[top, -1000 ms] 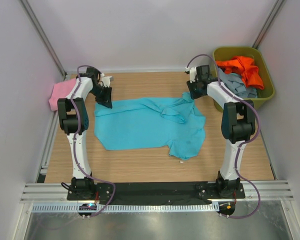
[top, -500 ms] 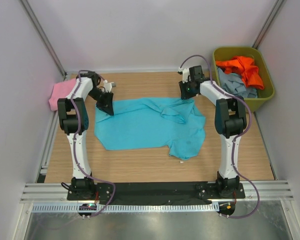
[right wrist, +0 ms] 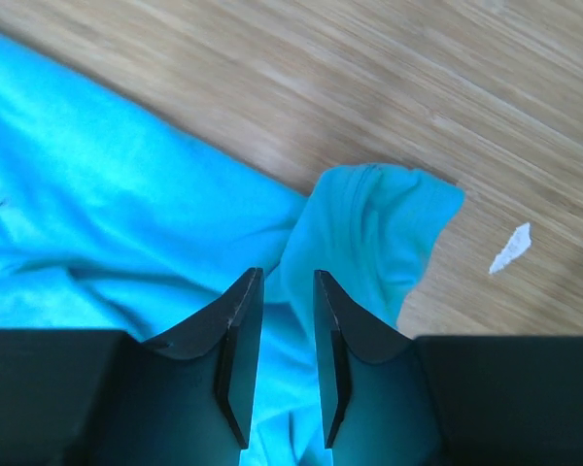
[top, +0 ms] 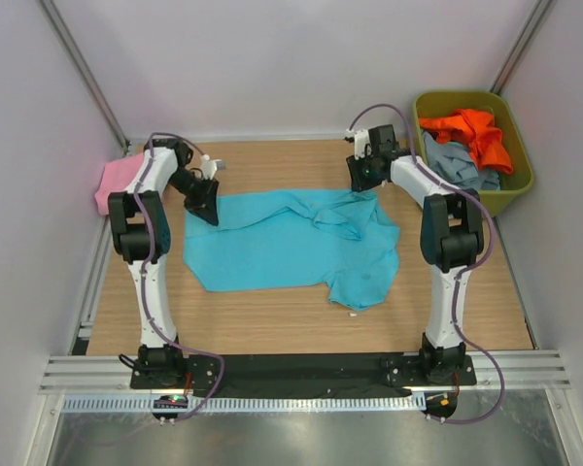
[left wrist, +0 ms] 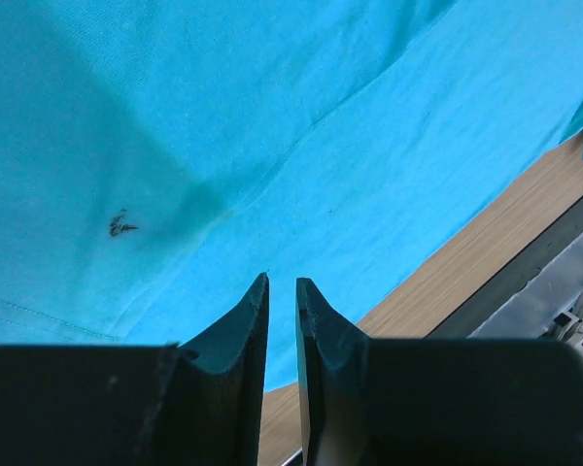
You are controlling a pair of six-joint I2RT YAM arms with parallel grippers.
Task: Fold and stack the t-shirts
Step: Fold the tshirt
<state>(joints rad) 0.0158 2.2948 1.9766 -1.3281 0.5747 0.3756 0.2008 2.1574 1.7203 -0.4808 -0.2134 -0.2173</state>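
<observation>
This is looking like a robotics lab test cell: plain white panels (top: 272,58) on aluminium struts (top: 83,73) are enclosing a wooden table (top: 272,325), while 2 cabled machines, the left arm (top: 148,277) and the right arm (top: 454,291), are standing bolted to a black base plate (top: 301,369) beside metal rails (top: 301,390).

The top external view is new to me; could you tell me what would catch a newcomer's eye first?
The large turquoise t-shirt lies spread and rumpled across the middle of the wooden table. Next comes the orange t-shirt, heaped in the olive bin at the far right corner, and then a pink t-shirt at the far left.
</observation>
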